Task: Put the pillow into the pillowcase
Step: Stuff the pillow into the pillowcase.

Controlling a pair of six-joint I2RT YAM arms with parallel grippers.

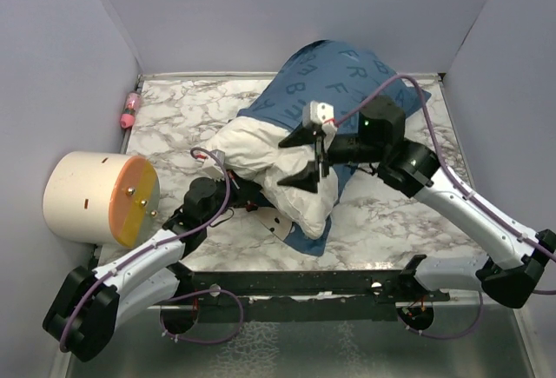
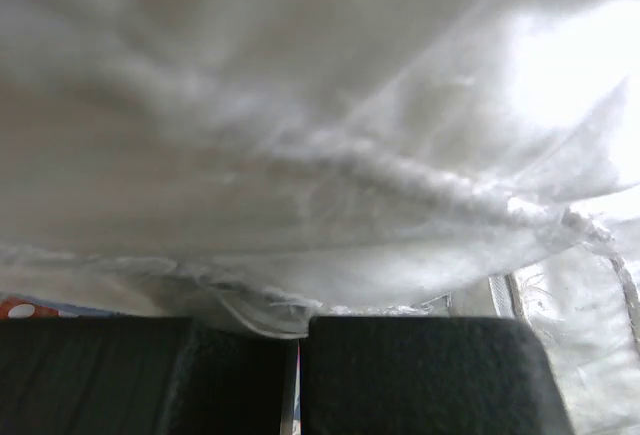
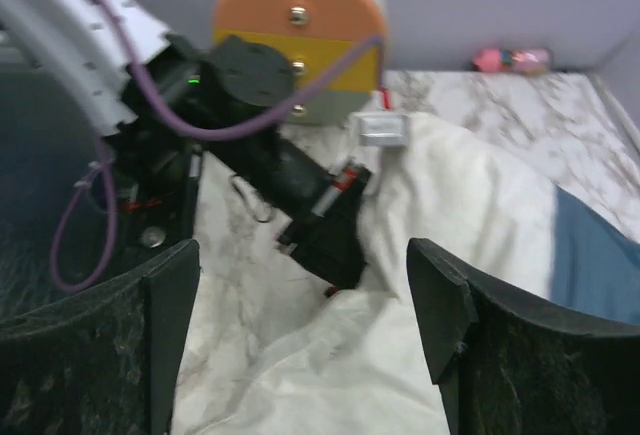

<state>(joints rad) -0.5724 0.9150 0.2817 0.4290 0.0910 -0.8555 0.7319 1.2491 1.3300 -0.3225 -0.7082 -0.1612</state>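
Find the plump white fabric pillow point(image 1: 261, 156) at the centre of the marble desk point(image 1: 391, 213), far end sheathed toward 12 o'clock by the floppy blue letter-printed pillowcase point(image 1: 339, 74), near end bare toward 6 o'clock. Note the left pincer point(image 2: 302, 340) clamped shut at 7 o'clock beneath the pillow's near edge; cannot tell what cloth, if any, sits between. Note the right pincer point(image 1: 300, 159) gaping wide and empty above the bare end, reaching in from 3 o'clock. Likely trouble: closing on white stuffing instead of the pillowcase's hem, then hauling the pillow out toward 6 o'clock rather than drawing the case over. Equally, tugging against a slack left hold, bunching the hem or sliding everything toward the desk's near edge.
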